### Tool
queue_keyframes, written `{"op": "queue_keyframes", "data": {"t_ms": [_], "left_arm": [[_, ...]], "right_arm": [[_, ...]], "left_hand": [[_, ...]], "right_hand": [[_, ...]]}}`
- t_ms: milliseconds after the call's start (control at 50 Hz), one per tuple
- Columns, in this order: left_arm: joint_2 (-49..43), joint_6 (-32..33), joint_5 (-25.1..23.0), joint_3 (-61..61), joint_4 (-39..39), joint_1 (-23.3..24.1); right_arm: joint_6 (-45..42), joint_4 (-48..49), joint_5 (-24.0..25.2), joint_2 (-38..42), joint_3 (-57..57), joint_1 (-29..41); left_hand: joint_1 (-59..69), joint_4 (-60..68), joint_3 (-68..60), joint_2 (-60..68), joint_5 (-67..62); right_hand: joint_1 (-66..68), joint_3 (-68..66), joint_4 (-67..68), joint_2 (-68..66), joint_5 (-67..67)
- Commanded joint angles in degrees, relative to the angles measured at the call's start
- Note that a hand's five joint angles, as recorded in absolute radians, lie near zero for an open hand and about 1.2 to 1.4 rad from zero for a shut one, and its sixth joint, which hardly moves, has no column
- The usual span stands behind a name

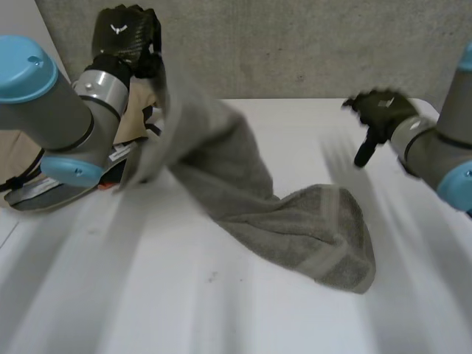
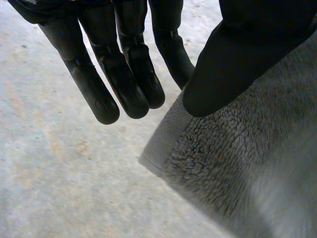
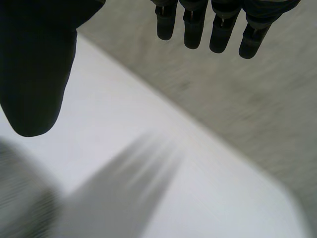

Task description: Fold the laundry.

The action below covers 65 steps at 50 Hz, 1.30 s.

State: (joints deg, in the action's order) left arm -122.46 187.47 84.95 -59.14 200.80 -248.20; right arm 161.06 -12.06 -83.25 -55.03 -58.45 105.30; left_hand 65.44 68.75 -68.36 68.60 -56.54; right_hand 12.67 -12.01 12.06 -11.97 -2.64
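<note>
A grey towel [image 1: 243,184] hangs from my raised left hand [image 1: 122,33] at the table's far left. It slopes down to the white table [image 1: 184,295], where its lower end lies bunched near the middle right. In the left wrist view, the thumb [image 2: 233,59] presses on a corner of the towel [image 2: 237,173] while the fingers [image 2: 124,74] stay straight beside it. My right hand [image 1: 383,110] hovers over the table's far right, apart from the towel. Its fingers [image 3: 198,25] are straight and hold nothing.
Beige cloth [image 1: 22,158] lies at the far left behind my left arm. A grey wall [image 1: 295,44] stands past the table's far edge. The table's far right corner [image 3: 277,198] lies beyond my right hand.
</note>
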Motion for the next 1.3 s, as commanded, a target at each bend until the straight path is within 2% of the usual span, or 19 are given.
{"op": "queue_keyframes", "data": {"t_ms": [20,100,180,240,300,320,340,400,460,540,580,680,820,1000,1080,1160,1180,1220,1300], "left_arm": [[9.85,-0.09,-3.47,-5.11,-0.14,1.57],[14.34,-0.09,-4.7,-5.55,-0.67,2.89],[17.07,-0.09,-4.97,-6.6,-0.58,4.12],[18.22,-0.09,-4.97,-7.22,-0.58,4.48],[18.92,-0.09,-4.88,-7.92,-0.5,4.39],[18.93,-0.09,-4.88,-8.1,-0.5,4.39],[18.93,-0.09,-4.71,-8.19,-0.5,4.22],[18.75,0.0,-4.53,-8.28,-0.58,3.78],[18.57,0.0,-4.44,-8.45,-0.58,3.08],[18.57,0.0,-4.44,-9.77,-1.81,0.53],[18.75,0.0,-4.62,-11.0,-3.13,-0.88],[19.19,0.09,-4.79,-13.02,-6.64,-1.85],[18.23,0.53,-5.06,-17.15,-13.41,-5.63],[5.49,0.79,-4.97,-15.58,-14.56,-5.89],[-2.07,0.62,-4.8,-8.21,-14.21,-5.54],[-7.52,0.53,-4.53,4.79,-12.54,-4.49],[-8.57,0.09,-4.53,9.52,-10.36,-4.05],[-9.02,-0.17,-4.44,13.51,-6.32,-3.61],[-8.76,-1.23,-3.22,17.65,7.73,-2.64]], "right_arm": [[8.11,-1.65,8.44,4.83,2.0,0.17],[9.09,-2.88,10.82,10.09,5.78,0.61],[8.92,-3.67,10.91,14.41,8.43,1.49],[8.48,-3.24,10.48,17.14,9.84,2.72],[7.43,-3.06,8.81,20.83,12.47,3.16],[6.73,-3.49,6.89,22.06,13.87,3.25],[6.2,-3.85,5.57,22.33,14.41,3.25],[3.83,-4.03,-0.57,21.11,14.07,2.73],[2.24,-3.06,-3.32,17.69,11.43,2.55],[-1.01,-1.57,-1.66,4.08,5.2,1.5],[-4.43,-2.0,-0.52,-3.57,2.21,-1.4],[-12.95,-6.92,1.24,-10.53,-3.51,-6.85],[-22.89,-17.99,2.12,-20.64,-11.33,-8.09],[-28.0,-16.69,2.48,-19.69,-16.7,-6.95],[-27.65,-9.58,1.43,-11.52,-11.8,-6.07],[-24.84,-1.4,-4.1,-4.66,0.06,-3.88],[-22.66,1.74,-7.07,-3.52,5.31,-2.56],[-20.36,5.71,-9.73,-3.24,9.91,-1.76],[-15.61,17.75,-11.15,-3.59,14.68,-1.41]], "left_hand": [[14.56,11.25,-11.64,11.4,-13.46],[14.56,11.25,-11.64,11.4,-13.46],[14.56,11.25,-11.64,11.4,-13.46],[14.56,11.25,-11.64,11.4,-13.46],[14.56,11.25,-11.64,11.4,-13.46],[14.56,11.25,-11.64,11.4,-13.46],[14.56,11.25,-11.64,11.4,-13.46],[14.56,11.25,-11.64,11.4,-13.46],[14.56,11.25,-11.64,11.4,-13.46],[14.56,11.25,-11.64,11.4,-13.46],[14.56,11.25,-11.64,11.4,-13.46],[14.56,11.25,-11.64,11.4,-13.46],[14.56,11.25,-11.64,11.4,-13.46],[14.56,11.25,-11.64,11.4,-13.46],[14.56,11.25,-11.64,11.4,-13.46],[14.56,11.25,-11.64,11.4,-13.46],[14.56,11.25,-11.64,11.4,-13.46],[14.56,11.25,-11.64,11.4,-13.46],[14.56,11.25,-11.64,11.4,-13.46]], "right_hand": [[-2.67,2.01,-2.06,1.97,2.64],[-2.67,2.01,-2.06,1.97,2.64],[-2.67,2.01,-2.06,1.97,2.64],[4.78,-5.44,5.39,-5.48,-4.81],[39.52,-40.18,40.13,-40.22,-39.55],[64.95,-65.6,65.56,-65.65,-64.98],[67.31,-67.96,67.92,-68.01,-67.34],[67.33,-67.99,67.94,-68.03,-67.36],[67.33,-67.99,67.94,-68.03,-67.36],[67.33,-67.99,67.94,-68.03,-67.36],[67.33,-67.99,67.94,-68.03,-67.36],[67.33,-67.99,67.94,-68.03,-67.36],[67.33,-67.99,67.94,-68.03,-67.36],[67.33,-67.99,67.94,-68.03,-67.36],[67.33,-67.99,67.94,-68.03,-67.36],[67.33,-67.99,67.94,-68.03,-67.36],[67.33,-67.99,67.94,-68.03,-67.36],[67.33,-67.99,67.94,-68.03,-67.36],[67.33,-67.99,67.94,-68.03,-67.36]]}}
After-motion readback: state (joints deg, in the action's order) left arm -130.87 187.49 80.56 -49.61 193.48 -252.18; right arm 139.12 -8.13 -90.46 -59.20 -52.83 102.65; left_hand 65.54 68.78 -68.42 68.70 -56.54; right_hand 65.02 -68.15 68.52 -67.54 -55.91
